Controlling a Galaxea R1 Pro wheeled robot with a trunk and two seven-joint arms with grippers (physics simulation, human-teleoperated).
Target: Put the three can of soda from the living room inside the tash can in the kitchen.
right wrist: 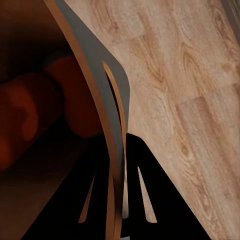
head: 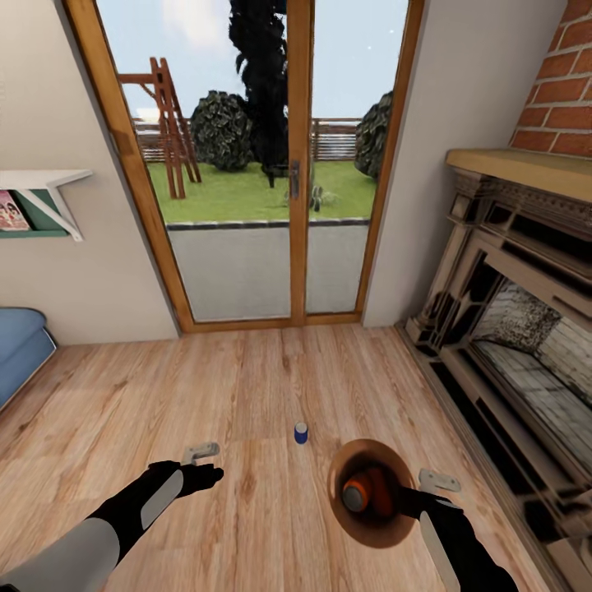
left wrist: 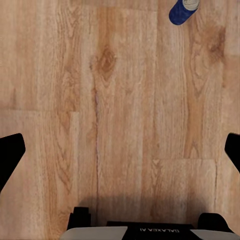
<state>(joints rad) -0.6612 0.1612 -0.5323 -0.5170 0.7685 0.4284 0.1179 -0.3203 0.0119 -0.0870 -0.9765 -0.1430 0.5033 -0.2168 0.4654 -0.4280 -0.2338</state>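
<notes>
A dark blue can of soda (head: pixel 301 432) stands upright on the wood floor of the living room, in front of the glass doors. My left gripper (head: pixel 209 464) hovers open to its left, a short way off. In the left wrist view the blue can (left wrist: pixel 182 11) lies ahead of and beyond the spread fingers (left wrist: pixel 12 152). My right gripper (head: pixel 413 493) is shut on the rim of the copper-brown tash can (head: pixel 386 533), held just above the floor right of the blue can. Two orange cans (head: pixel 367 491) lie inside it, seen also as orange cans (right wrist: pixel 75 100) behind the bin wall (right wrist: pixel 116 107).
An ornate fireplace (head: pixel 510 329) under a red brick chimney runs along the right side. A blue sofa (head: pixel 20 349) edges in at the left, under a white wall shelf (head: pixel 45 193). The glass doors (head: pixel 263 164) close off the far end. Open wood floor lies between.
</notes>
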